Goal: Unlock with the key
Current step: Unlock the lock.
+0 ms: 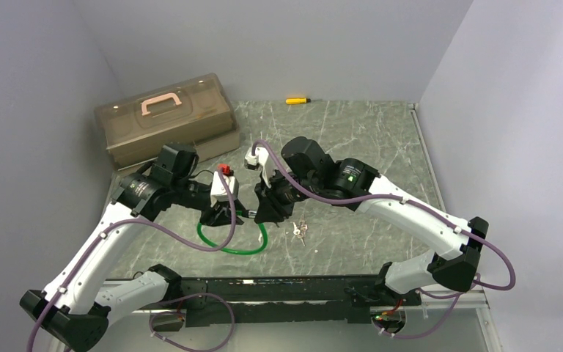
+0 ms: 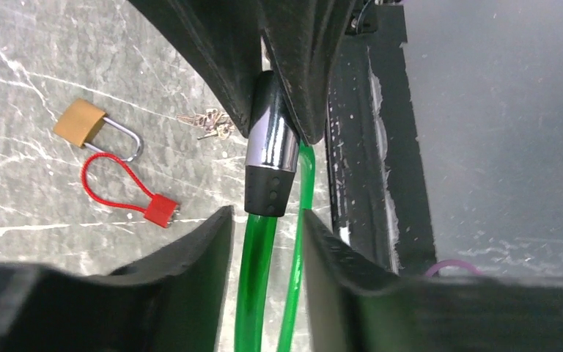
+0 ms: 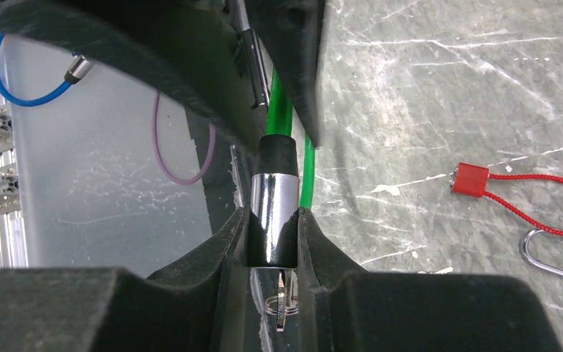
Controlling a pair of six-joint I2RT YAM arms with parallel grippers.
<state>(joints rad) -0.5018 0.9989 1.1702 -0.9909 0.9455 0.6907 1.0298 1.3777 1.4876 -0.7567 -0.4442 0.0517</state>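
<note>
A green cable lock (image 1: 227, 249) hangs looped above the table, its chrome barrel (image 3: 275, 205) raised between the two arms. My right gripper (image 3: 273, 227) is shut on that barrel. A key (image 3: 282, 304) on a small ring sticks out of the barrel's end, behind the right fingers. My left gripper (image 2: 267, 220) faces it from the other side. Its jaws are partly closed around one strand of the green cable (image 2: 253, 279) just below the barrel's black collar (image 2: 267, 187), with a sliver of gap showing. In the top view the grippers (image 1: 216, 216) (image 1: 264, 213) nearly meet.
A loose bunch of keys (image 1: 299, 231) lies right of the grippers. A brass padlock (image 2: 81, 123) and a red cable lock (image 2: 160, 209) lie on the marble top. A brown toolbox (image 1: 165, 117) stands at the back left, a yellow screwdriver (image 1: 297, 100) at the back wall.
</note>
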